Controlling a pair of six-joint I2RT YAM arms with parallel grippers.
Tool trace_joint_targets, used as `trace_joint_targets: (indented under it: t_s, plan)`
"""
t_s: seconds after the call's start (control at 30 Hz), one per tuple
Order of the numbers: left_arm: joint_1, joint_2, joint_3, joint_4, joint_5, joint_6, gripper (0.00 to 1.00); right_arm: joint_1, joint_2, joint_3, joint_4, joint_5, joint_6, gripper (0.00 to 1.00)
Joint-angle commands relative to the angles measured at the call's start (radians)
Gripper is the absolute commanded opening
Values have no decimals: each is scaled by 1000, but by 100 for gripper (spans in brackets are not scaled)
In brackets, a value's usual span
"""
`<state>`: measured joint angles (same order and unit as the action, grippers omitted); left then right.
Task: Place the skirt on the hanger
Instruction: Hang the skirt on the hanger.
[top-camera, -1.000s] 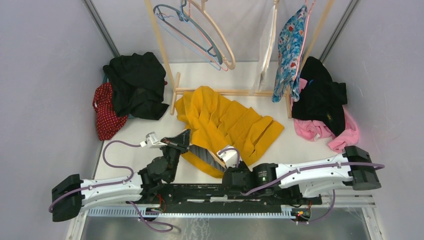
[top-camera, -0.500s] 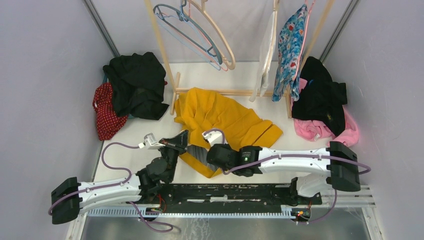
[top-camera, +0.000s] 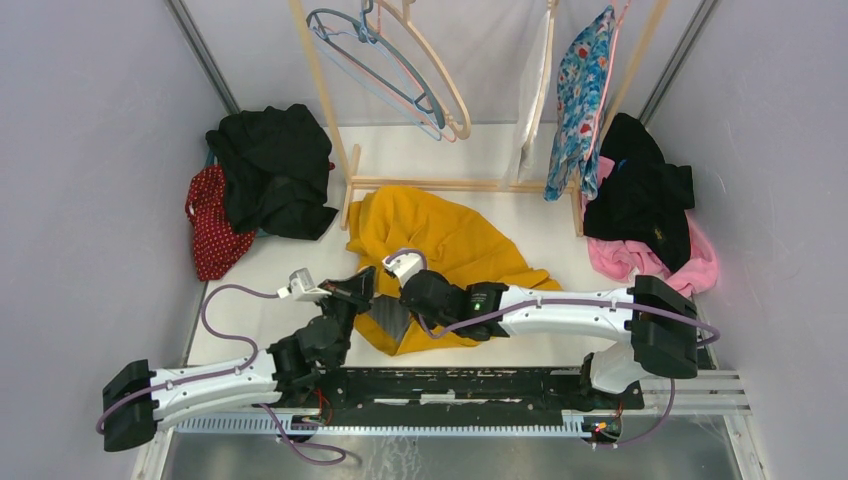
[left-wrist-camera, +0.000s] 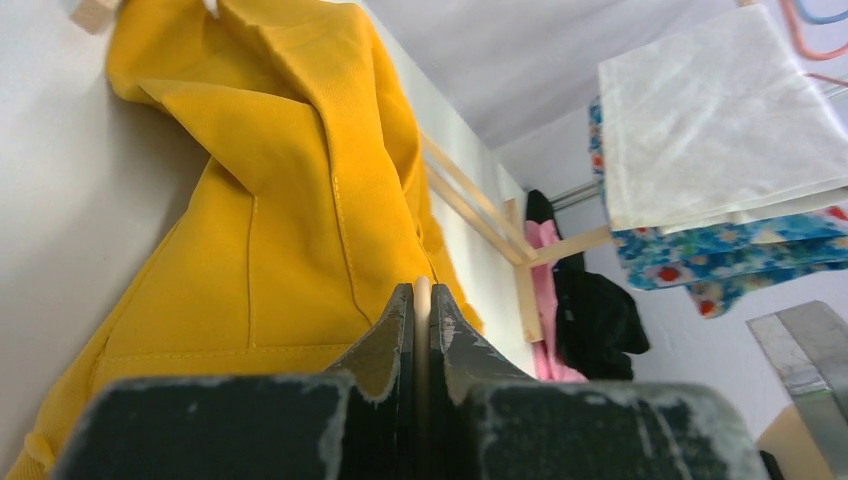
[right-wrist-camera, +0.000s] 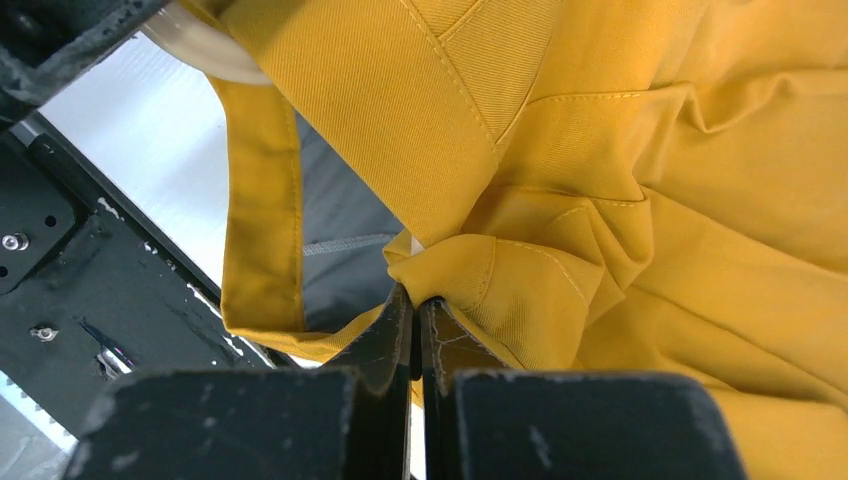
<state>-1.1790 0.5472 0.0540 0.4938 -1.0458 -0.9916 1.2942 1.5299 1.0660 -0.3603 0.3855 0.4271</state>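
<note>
Mustard-yellow cotton skirt (top-camera: 450, 235), one only, lies crumpled on the white table (top-camera: 300, 265) just in front of the foot bar of the pale wooden clothes rack (top-camera: 450, 184), its near edge raised so that some grey lining shows. On the rack's rail, at its left end, hang what look like four bare hangers (top-camera: 452, 98), blue-grey, light blue, pink and tan. At the right end hang two pieces, a white cloth (top-camera: 535, 90) and a blue flowered garment (top-camera: 580, 90). Left of the rack sits one heap, a black garment (top-camera: 275, 170) over a red dotted one (top-camera: 210, 225). Right of it is a second heap, another black garment (top-camera: 640, 190) over a pink one (top-camera: 680, 265). Two arms reach in from the side opposite the rack. The left gripper (left-wrist-camera: 422, 300) has its jaws pressed together at the skirt's near-left edge, with only a thin pale sliver showing between them. The right gripper (right-wrist-camera: 415, 305), just beside it, is clamped on a bunched fold of the yellow cloth near a stitched band.
</note>
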Motion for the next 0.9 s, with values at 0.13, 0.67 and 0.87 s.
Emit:
trace_joint_targets:
  t_s: [0.13,0.67,0.87]
  plan:
    - [-17,-26,4,-142,77,-137,3,-27,1,-125,357,-101,-97,1]
    - [-18,-118,-27,-373,174,-214,3,-32,15,-220,437,-91,-159,14]
    - [-17,-133,-20,-403,174,-212,3,-34,59,-198,450,-101,-169,19]
